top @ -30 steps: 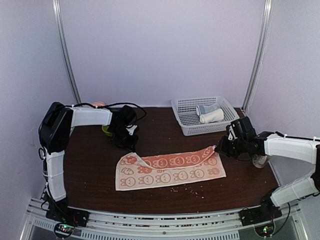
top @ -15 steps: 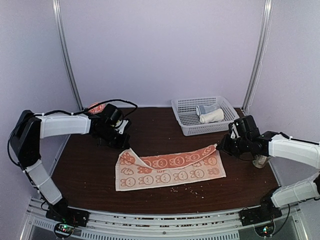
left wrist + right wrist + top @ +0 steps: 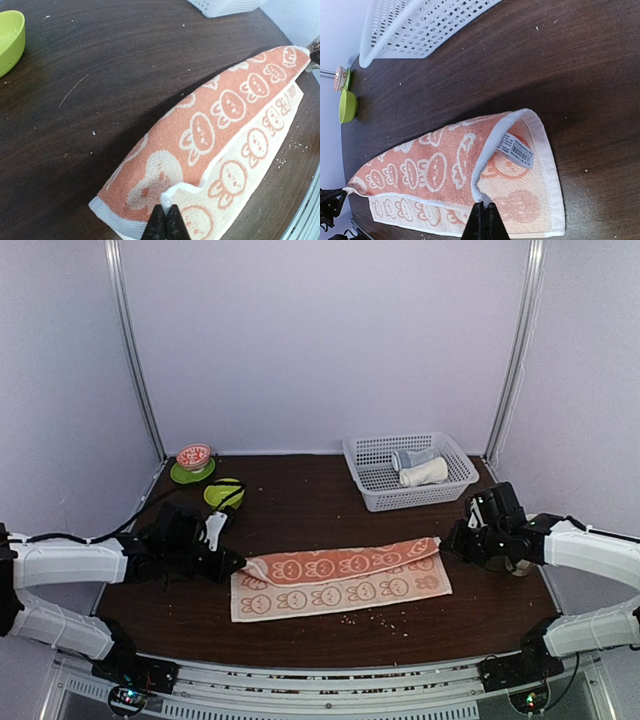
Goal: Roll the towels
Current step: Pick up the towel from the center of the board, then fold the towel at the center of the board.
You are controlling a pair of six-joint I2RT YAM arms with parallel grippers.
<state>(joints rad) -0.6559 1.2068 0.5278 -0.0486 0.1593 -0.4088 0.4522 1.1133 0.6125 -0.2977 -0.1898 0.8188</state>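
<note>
Left gripper (image 3: 238,562) sits low over the table (image 3: 310,510), jaws pressed together on the white hem at the left end of the orange-red towel (image 3: 340,575). Green bowl (image 3: 223,492) behind it, apart from the cloth.

Towel lies long-ways across the table's middle and near part. Its far long edge is raised and folded toward the near side, held up at both ends. The top flap is orange with white bunny-face rings; the strip under it is pale cream with orange rings. White hem all round. Barcode label (image 3: 516,149) shows inside the fold at the right end.

White basket (image 3: 420,498) at back right holds the rolled cream towel (image 3: 422,473) beside a grey-blue bundle (image 3: 408,457).

Right gripper (image 3: 445,540) is closed on the towel's right end, pinching its edge.
</note>
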